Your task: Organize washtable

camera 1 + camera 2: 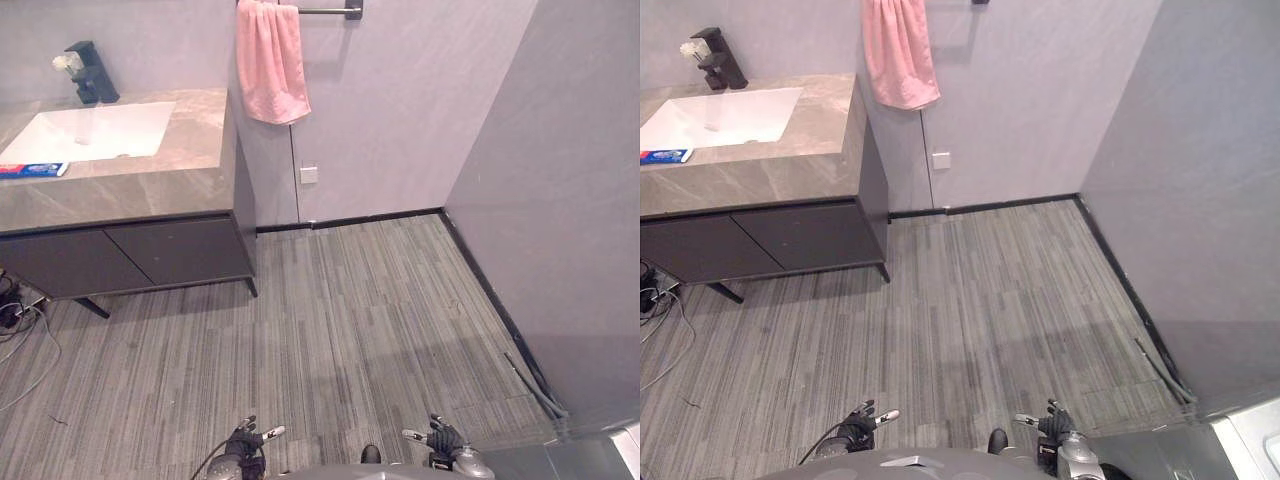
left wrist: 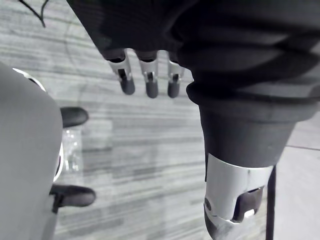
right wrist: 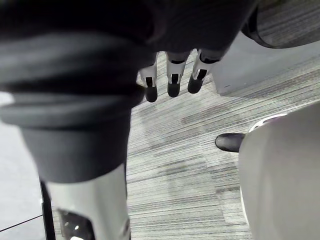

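Task seems not begun: washtable [image 1: 150, 185] well apart, toothpaste box [image 1: 32, 170] lies beside sink [image 1: 120, 125]. Left hand [image 1: 245, 440], right hand [image 1: 445, 438] hang low, fingers relaxed, holding nothing.

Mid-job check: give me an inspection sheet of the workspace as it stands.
Surface: counter with sink and faucet, far ahead on the left.
Job's things: toothpaste lying on the counter beside the sink.
Clutter: nothing seen.
Hands: left hand and right hand low over the floor, fingers straight, holding nothing.
Cables: a tangle on the floor under the cabinet.
Surroundings: pink towel on a wall bar, socket below.
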